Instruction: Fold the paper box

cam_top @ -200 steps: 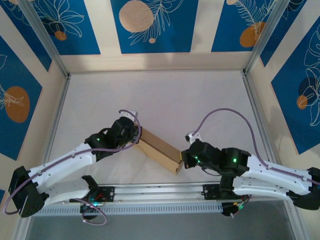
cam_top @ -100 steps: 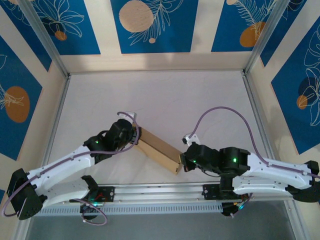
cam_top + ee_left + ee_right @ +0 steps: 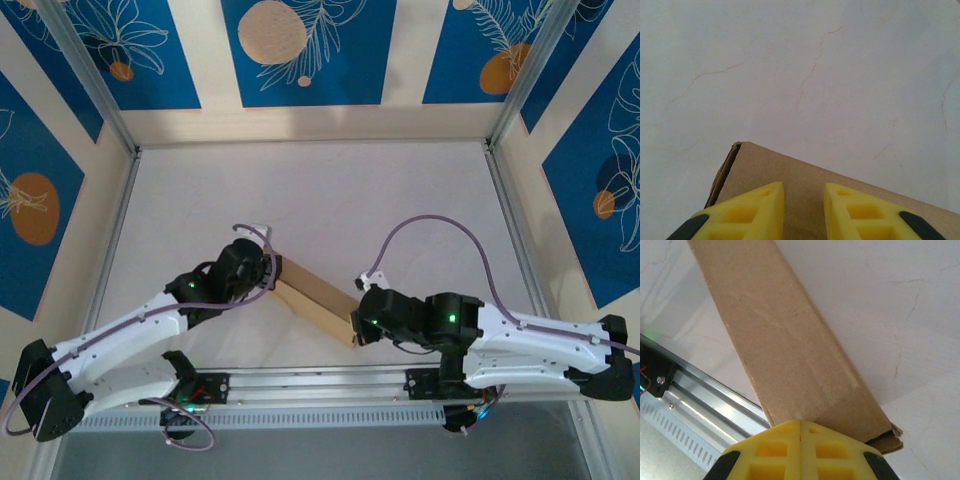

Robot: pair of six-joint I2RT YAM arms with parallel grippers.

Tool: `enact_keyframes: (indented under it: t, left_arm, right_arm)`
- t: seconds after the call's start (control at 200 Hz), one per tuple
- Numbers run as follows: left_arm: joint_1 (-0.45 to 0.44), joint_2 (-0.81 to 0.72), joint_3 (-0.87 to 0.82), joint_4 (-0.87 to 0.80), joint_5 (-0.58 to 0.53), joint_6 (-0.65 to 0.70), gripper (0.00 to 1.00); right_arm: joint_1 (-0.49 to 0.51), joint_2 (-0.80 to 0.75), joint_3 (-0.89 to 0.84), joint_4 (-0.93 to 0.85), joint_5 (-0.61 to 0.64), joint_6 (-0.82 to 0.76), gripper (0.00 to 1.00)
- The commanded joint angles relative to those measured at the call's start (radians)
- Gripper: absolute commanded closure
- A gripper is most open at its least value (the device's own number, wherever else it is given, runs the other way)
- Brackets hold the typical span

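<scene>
Pale marbled desk (image 3: 320,200) carries the paper box (image 3: 312,297) slanting near the front rail (image 3: 320,382) between both arms, left jaws slightly parted over its left end, right jaws pressed shut at its right end.

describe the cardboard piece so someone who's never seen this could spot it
On the pale table, toward its near edge, a long brown strip lies slantwise between the left end effector and the right end effector. That is the paper box: plain unmarked cardboard, set against white-and-black arms.
</scene>
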Motion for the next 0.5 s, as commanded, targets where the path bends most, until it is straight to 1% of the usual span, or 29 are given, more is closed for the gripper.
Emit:
enact_keyframes:
  t: [0.0,0.125,0.195,0.31,0.365,0.495]
  left_arm:
    - [0.030,-0.037,0.046,-0.156,0.047,0.016,0.71]
    - [0.089,-0.094,0.110,-0.220,0.046,0.057,0.69]
    - [0.143,-0.115,0.121,-0.246,0.056,0.077,0.67]
    - [0.247,-0.127,0.108,-0.265,0.123,0.089,0.64]
    - [0.282,-0.125,0.095,-0.255,0.152,0.095,0.64]
    - [0.314,-0.076,0.096,-0.220,0.193,0.115,0.61]
  right_arm:
    - [-0.042,0.009,-0.051,-0.149,-0.002,0.025,1.00]
    - [-0.104,0.008,-0.016,-0.166,-0.010,-0.058,1.00]
    - [-0.134,0.014,-0.005,-0.156,-0.017,-0.103,1.00]
    - [-0.176,0.028,0.006,-0.130,-0.045,-0.151,1.00]
    - [-0.183,0.031,0.010,-0.117,-0.057,-0.165,1.00]
    - [-0.183,0.037,0.015,-0.102,-0.082,-0.180,1.00]
